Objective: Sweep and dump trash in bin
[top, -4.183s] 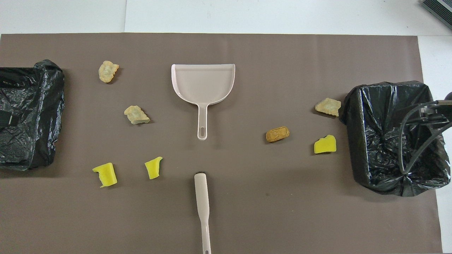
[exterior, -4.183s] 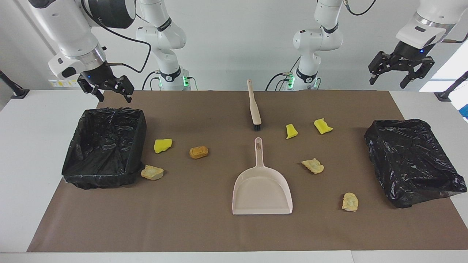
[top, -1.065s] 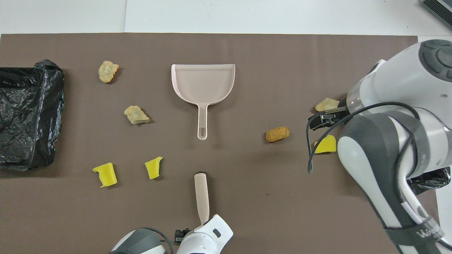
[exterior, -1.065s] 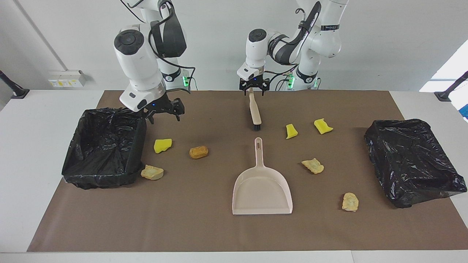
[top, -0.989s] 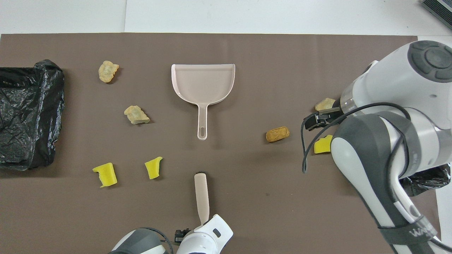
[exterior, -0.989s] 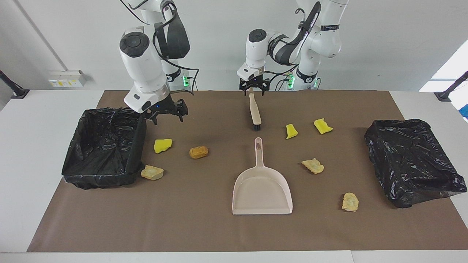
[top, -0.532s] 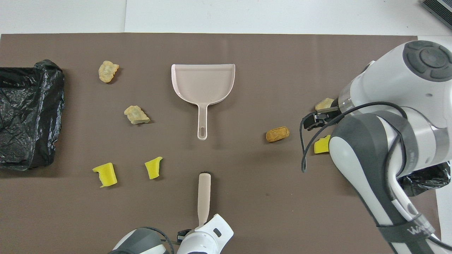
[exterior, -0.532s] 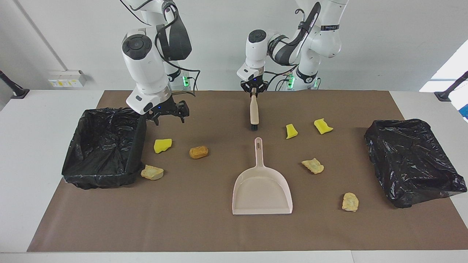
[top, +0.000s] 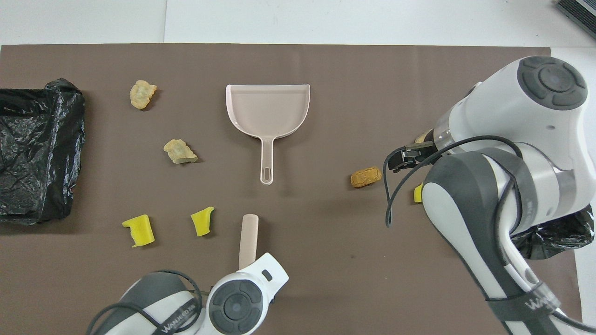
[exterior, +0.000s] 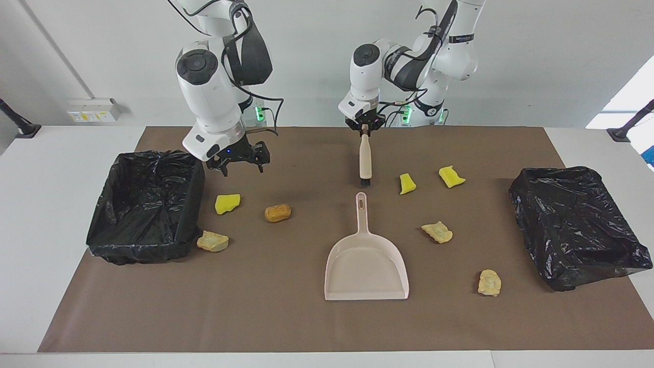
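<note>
Gripping the brush by the top of its handle, left gripper has fingers clamped on it, wrist pointing straight down, elbow folded back toward its base. Brush is held at a low slant, bristles down, just off or barely on the brown mat; can't tell which. Bristle end sits at 12 o'clock of the dustpan handle tip, near but apart.

Right gripper hovers over the mat with fingers spread, nothing held, wrist tilted down. It's over the spot at 12 o'clock from the yellow sponge chunk, beside the black-lined bin at the right arm's end.

Diff vs half a second ago: brush was lying slanted on the mat with the left gripper just closed on the handle; now it's lifted, still slanted, and shifted slightly toward the left arm's end. Right gripper has crept a bit toward table centre. Trash hasn't moved.

Trash layout, facing view, dustpan as dial centre:
- orange-brown lump and tan chunk at 9–10 o'clock, tan one touching or just beside the bin.
- two yellow chunks at 1–2 o'clock.
- tan chunk at 2–3, another at 3–4.

Second black-lined bin at the left arm's end.
</note>
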### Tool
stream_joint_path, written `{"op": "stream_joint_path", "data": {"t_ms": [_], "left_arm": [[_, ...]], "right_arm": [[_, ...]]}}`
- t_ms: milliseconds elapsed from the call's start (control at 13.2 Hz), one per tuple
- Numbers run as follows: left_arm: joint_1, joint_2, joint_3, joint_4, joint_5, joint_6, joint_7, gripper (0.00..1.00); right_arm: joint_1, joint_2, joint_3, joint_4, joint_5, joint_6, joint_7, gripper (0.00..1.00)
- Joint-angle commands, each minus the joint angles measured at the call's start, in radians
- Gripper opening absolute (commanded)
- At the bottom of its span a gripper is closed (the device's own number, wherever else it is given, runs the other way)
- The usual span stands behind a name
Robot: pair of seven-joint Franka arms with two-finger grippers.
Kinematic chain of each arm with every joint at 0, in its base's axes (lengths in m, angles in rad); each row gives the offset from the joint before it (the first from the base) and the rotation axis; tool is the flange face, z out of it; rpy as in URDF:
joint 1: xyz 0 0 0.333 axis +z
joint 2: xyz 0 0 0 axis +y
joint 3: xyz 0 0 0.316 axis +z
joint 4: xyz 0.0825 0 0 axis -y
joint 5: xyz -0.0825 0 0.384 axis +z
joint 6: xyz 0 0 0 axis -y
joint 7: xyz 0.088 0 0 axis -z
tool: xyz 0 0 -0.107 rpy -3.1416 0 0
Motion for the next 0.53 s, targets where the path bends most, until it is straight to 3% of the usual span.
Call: {"op": "stream_joint_path", "data": {"t_ms": [0, 228, 456], "left_arm": [[0.124, -0.017, -0.006, -0.016, -0.010, -0.046, 0.136, 0.00], [0.292, 0.004, -0.006, -0.021, -0.005, -0.028, 0.285, 0.00], [0.472, 0.076, -0.006, 0.043, 0.050, 0.024, 0.453, 0.00]], "right_arm": [[0.029, 0.027, 0.003, 0.016, 0.044, 0.041, 0.062, 1.00], [0.067, 0.065, 0.003, 0.038, 0.040, 0.087, 0.105, 1.00], [0.105, 0.143, 0.003, 0.082, 0.021, 0.135, 0.152, 1.00]]}}
